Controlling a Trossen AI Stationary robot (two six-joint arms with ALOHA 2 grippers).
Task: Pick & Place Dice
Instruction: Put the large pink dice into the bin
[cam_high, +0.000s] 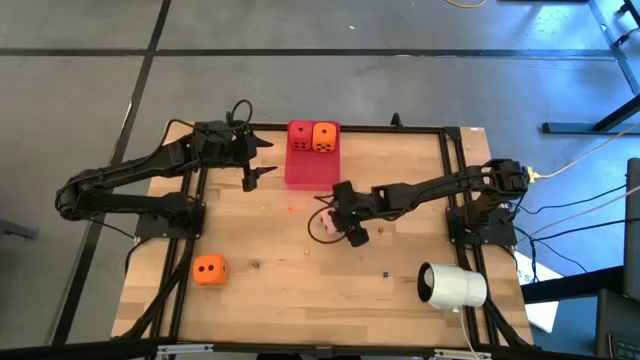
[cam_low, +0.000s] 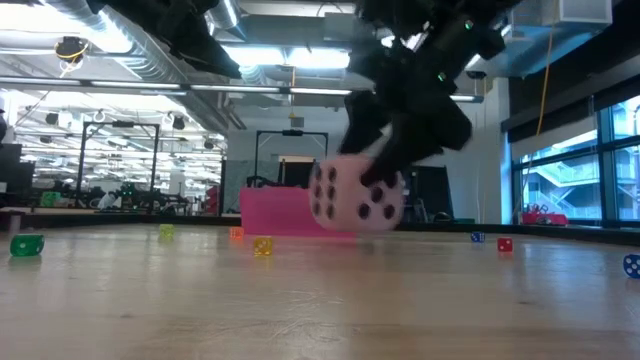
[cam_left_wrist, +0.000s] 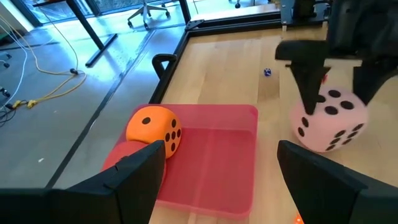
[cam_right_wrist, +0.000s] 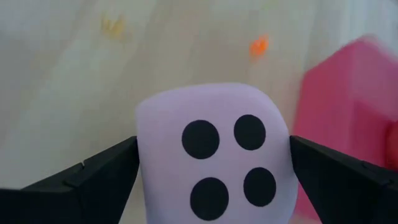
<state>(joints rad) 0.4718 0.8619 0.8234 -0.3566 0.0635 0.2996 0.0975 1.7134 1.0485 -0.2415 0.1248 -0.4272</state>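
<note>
My right gripper (cam_high: 343, 218) holds the pale pink die (cam_high: 327, 223), just near of the flat pink-red tray (cam_high: 310, 172), and also shows in the low view (cam_low: 372, 180). A red die (cam_high: 299, 135) and an orange die (cam_high: 325, 137) sit side by side on the tray's far end. A second orange die (cam_high: 209, 269) rests on the table near the left front. My left gripper (cam_high: 262, 161) hovers open at the tray's left edge, touching nothing. In its wrist view its fingers frame the tray (cam_left_wrist: 217, 155). My right gripper pinches the pale pink die between its two fingers on opposite side faces (cam_right_wrist: 144, 155). The fingers (cam_left_wrist: 306, 87) come from above, slanting down. The die (cam_low: 355, 196) sits tilted and seems lifted just clear of the table.
A white cylinder (cam_high: 452, 285) lies on its side near the table's right front corner. Tiny coloured dice are scattered over the wood, such as a yellow one (cam_low: 262, 245) and a green one (cam_low: 27, 244). A black frame (cam_high: 455, 170) borders the table.
</note>
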